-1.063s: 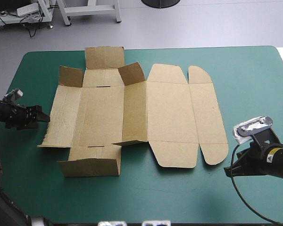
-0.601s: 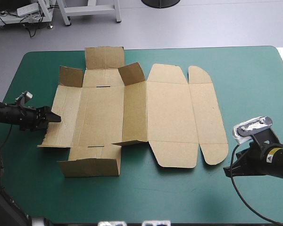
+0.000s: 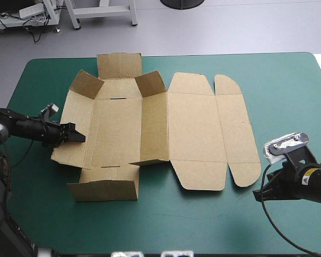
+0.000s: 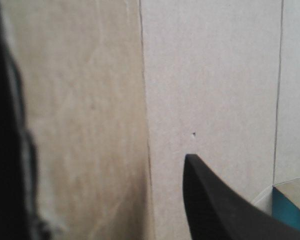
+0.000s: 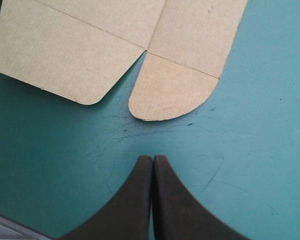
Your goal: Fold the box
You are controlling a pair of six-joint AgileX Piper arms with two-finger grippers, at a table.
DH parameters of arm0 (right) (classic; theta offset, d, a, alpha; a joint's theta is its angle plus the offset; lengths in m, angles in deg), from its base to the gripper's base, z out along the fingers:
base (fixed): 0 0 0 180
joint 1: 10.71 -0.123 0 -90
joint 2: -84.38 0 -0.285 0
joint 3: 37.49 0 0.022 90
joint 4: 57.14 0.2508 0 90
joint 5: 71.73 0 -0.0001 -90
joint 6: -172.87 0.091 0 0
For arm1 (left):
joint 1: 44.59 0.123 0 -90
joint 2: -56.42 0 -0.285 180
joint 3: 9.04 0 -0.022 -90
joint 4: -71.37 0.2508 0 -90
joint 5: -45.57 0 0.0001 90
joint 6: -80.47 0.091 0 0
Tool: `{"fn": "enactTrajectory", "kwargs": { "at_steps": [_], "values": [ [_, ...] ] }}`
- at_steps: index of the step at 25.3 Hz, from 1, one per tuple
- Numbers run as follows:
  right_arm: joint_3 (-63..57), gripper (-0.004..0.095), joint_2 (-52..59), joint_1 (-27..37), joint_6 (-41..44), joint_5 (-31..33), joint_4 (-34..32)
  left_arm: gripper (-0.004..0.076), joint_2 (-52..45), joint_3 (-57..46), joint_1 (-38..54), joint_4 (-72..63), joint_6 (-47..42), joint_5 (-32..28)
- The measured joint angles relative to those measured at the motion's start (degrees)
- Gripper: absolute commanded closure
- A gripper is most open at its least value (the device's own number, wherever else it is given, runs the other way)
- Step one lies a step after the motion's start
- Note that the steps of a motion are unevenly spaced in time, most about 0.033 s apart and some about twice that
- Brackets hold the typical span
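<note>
Box [image 3: 192, 134], brown board, laid mostly flat at the middle of the table [image 3: 289, 75], its left wall part-raised at the spread left gripper [image 3: 74, 135]; judged light, stiff, best taken by a wall's free edge; right gripper [image 5: 152, 159] pressed together near the near right corner

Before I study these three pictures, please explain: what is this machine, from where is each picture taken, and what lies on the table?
It is a robot with two arms, each ending in a gripper of two black fingers. The wide picture looks down from above and behind the robot; the other two come from cameras on the wrists. On the teal-green cover lies a brown box, still a cut board sheet, mostly flat. The left gripper is open at its left panel, which tilts up. The right gripper is shut and empty, over the cover near a rounded flap. Nothing is held.
</note>
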Motion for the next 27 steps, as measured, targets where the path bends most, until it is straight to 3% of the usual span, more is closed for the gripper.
{"fn": "enactTrajectory", "kwargs": {
  "at_steps": [1,2,11,18,27],
  "values": [
    [0.0,0.0928,0.0,0.0,0.0,0.0,0.3,0.0726,0.1,0.0,-0.2,0.8,-0.1,-0.2],
    [0.0,0.0928,0.0,0.0,0.0,0.0,0.4,0.0731,0.3,-0.1,-0.3,1.3,-0.1,-0.2],
    [0.0,0.0928,0.0,0.0,0.0,0.0,0.8,0.0731,-5.4,2.2,-4.3,-0.9,7.0,-0.3],
    [0.0,0.0928,0.0,0.0,-0.1,-2.1,0.8,0.0731,-15.6,11.9,-13.2,-0.3,13.8,0.5],
    [0.0,0.0928,0.0,0.0,-0.2,-5.9,0.8,0.0729,-19.4,31.7,-33.5,24.8,13.1,2.8]
  ]
}}
